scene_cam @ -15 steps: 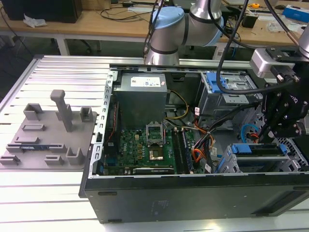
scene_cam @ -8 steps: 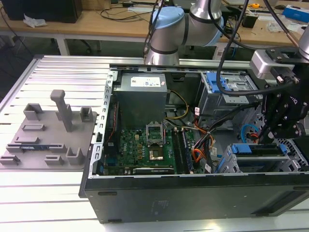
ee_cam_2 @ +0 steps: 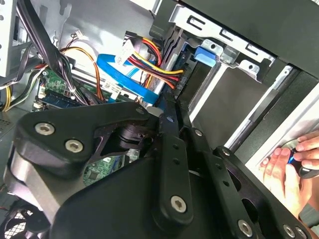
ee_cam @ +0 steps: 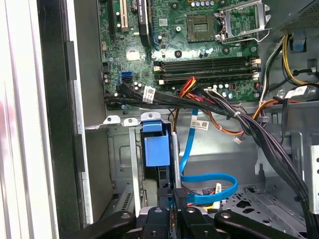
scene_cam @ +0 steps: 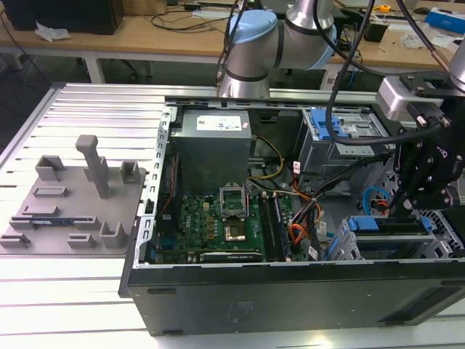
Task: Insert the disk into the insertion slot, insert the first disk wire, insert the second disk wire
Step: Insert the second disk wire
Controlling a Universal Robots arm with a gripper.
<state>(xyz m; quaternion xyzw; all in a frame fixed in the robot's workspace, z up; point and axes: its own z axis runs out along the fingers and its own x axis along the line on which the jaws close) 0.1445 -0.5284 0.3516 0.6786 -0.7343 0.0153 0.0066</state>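
Note:
The disk (scene_cam: 385, 224), framed by its bright blue carrier (ee_cam: 155, 149), sits inside the insertion slot (scene_cam: 363, 251), a low silver-grey cage at the exterior view's right. My gripper (scene_cam: 402, 211) hangs just above the disk's end. In the first wrist view the gripper (ee_cam: 174, 211) is shut on the black plug (ee_cam: 180, 195) of a flat blue disk wire (ee_cam: 212, 183), close behind the carrier. In the second wrist view the gripper (ee_cam_2: 168, 107) points at the cage beside the blue wire (ee_cam_2: 122, 74) and a red-yellow-black wire bundle (ee_cam_2: 149, 67).
The open computer case holds a motherboard (scene_cam: 218, 218), a grey power supply (scene_cam: 214, 142) and a taller cage with a blue latch (scene_cam: 330, 127). Thick black cables (ee_cam: 239, 119) cross near the slot. A person's hand (ee_cam_2: 291, 162) rests outside the case. A grey fixture plate (scene_cam: 65, 207) lies at the exterior view's left.

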